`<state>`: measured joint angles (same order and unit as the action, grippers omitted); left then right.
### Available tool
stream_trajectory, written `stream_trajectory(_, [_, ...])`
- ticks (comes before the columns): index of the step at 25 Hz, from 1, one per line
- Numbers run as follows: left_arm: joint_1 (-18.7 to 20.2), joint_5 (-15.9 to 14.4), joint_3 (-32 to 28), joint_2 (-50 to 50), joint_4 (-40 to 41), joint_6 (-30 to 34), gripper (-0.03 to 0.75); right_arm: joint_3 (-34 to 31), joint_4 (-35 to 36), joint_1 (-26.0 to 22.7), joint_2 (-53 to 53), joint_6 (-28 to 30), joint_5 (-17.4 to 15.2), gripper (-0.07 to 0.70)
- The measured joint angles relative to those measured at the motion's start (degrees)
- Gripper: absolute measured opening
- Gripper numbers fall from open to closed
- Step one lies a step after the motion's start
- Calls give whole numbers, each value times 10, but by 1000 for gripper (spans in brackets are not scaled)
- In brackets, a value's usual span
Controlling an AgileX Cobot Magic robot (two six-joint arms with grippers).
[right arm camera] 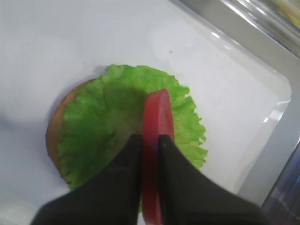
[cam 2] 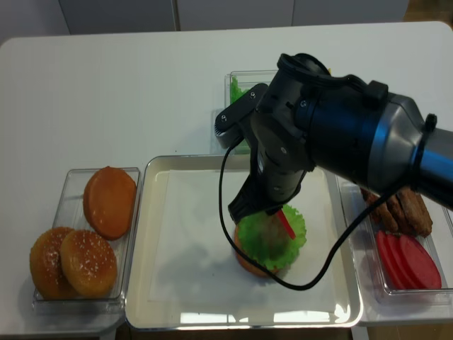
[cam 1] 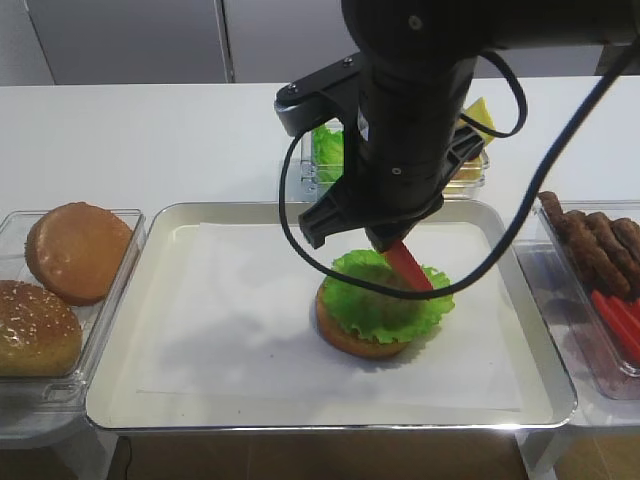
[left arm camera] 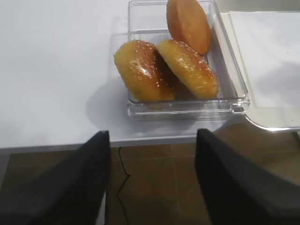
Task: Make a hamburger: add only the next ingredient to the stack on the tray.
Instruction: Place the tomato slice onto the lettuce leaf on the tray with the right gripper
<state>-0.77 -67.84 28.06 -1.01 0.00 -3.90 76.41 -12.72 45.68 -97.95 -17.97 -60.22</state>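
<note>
Tomato slice (right arm camera: pixel 157 140) pinched on edge in right claw (right arm camera: pixel 150 145), low over lettuce-topped stack (cam 1: pixel 380 305) on tray (cam 1: pixel 150 330). Not yet laid flat. Left claw (left arm camera: pixel 152 183) wide, holding nothing.

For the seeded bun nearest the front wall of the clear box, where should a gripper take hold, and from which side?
Grip the seeded bun across its domed sides, coming from above: the clear box walls block any sideways approach, and its neighbour presses against one side.

Shiny metal tray (cam 1: pixel 140 330) w/ matt white paper (cam 1: pixel 230 330), clear glossy plastic containers (left arm camera: pixel 187 105)
</note>
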Motion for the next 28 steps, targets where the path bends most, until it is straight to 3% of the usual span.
stream_trajectory(8, [0, 0, 0, 0, 0, 0, 427, 0, 10, 0, 0, 1, 0, 108])
stream_trajectory(11, [0, 0, 0, 0, 0, 0, 427, 0, 28, 0, -1, 1, 0, 176])
stream_trajectory(21, [0, 0, 0, 0, 0, 0, 427, 0, 61, 0, -1, 1, -1, 510])
stream_trajectory(24, [0, 0, 0, 0, 0, 0, 427, 0, 71, 0, -1, 1, -1, 568])
stream_trajectory(28, [0, 0, 0, 0, 0, 0, 427, 0, 80, 0, -1, 1, -1, 582])
